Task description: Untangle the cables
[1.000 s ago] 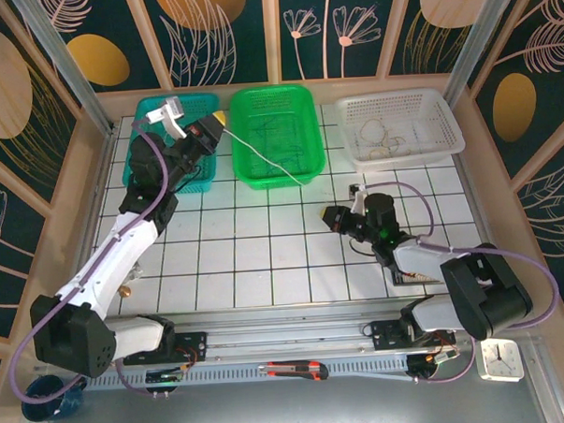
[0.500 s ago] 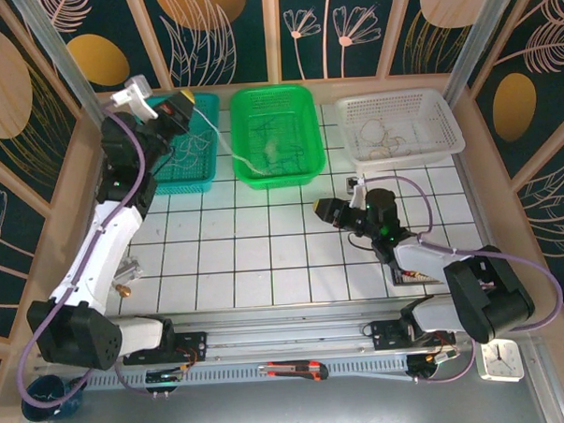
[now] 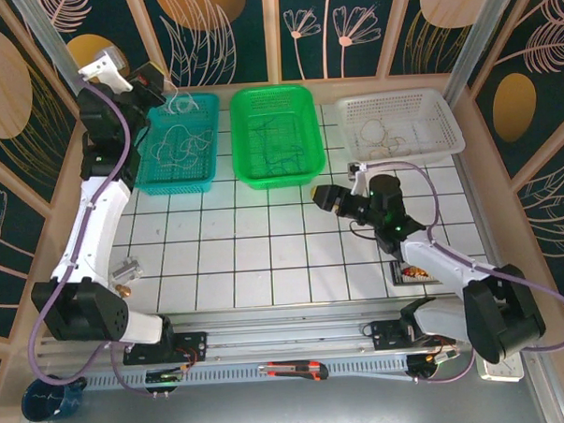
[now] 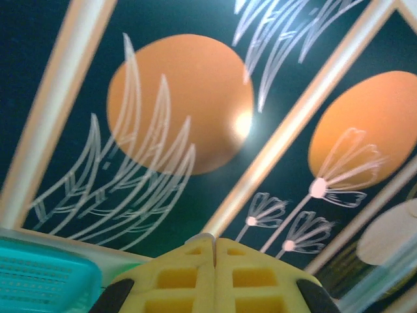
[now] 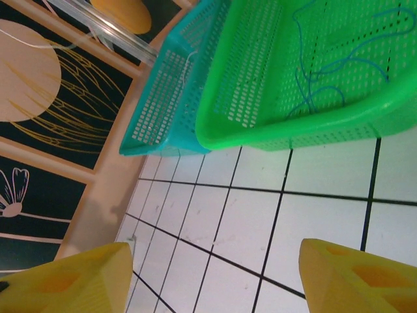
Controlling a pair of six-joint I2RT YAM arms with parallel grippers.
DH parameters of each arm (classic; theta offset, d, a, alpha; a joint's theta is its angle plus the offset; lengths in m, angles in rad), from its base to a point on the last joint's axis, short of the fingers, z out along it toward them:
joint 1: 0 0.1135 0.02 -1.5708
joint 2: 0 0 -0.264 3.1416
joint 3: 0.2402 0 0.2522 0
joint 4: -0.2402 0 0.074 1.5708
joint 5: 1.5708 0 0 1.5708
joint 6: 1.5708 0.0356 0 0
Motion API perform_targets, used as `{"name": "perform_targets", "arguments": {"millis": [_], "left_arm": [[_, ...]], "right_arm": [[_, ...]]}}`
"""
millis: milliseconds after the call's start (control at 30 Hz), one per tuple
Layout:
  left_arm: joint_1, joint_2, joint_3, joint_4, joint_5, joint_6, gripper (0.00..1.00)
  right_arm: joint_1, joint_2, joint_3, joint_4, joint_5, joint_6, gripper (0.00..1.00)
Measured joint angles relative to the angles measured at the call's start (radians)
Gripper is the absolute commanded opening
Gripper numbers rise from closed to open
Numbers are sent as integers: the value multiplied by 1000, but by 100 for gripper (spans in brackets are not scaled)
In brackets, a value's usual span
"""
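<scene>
While the left gripper [image 4: 215,244] is closed, cables [image 5: 298,73] lie beyond the right gripper's [image 5: 215,253] parted jaws.

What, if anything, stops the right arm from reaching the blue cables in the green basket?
Probably nothing: yes, it looks able. The right claw is open and empty, in front of the green basket, facing it. The blue cables lie uncovered inside; only its low wall must be cleared.

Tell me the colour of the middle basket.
The middle basket is bright green; the top external view shows it best.
</scene>
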Motion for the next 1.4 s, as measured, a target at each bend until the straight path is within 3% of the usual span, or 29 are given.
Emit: {"name": "perform_targets", "arguments": {"millis": [467,500,567,600,667,767,1000,1133,1400], "left_arm": [[58,72,-38,-19,-71,95,0],[60,73,-55,-13,-73,97,6],[62,77,-99,-3,-73,103,58],[63,79,-119,2,-73,104,77],[63,82,-164,1,-73,106,98],[63,82,-215,2,-72,105,99],[63,-3,-296,-7,-45,118,99],[63,-137,-407,18,-34,140,99],[63,-392,-803,177,-62,224,99]], "right_arm": [[-84,-143,142,-211,28,-75,75],[-90,-149,148,-220,32,-79,76],[-101,-159,154,-237,41,-87,76],[-104,-163,155,-244,42,-91,78],[-109,-169,155,-262,48,-98,81],[-111,-174,155,-285,62,-107,93],[-112,-201,155,-357,175,-151,97],[-112,-219,143,-378,317,-178,99],[-114,-238,-39,-290,708,-239,99]]}}
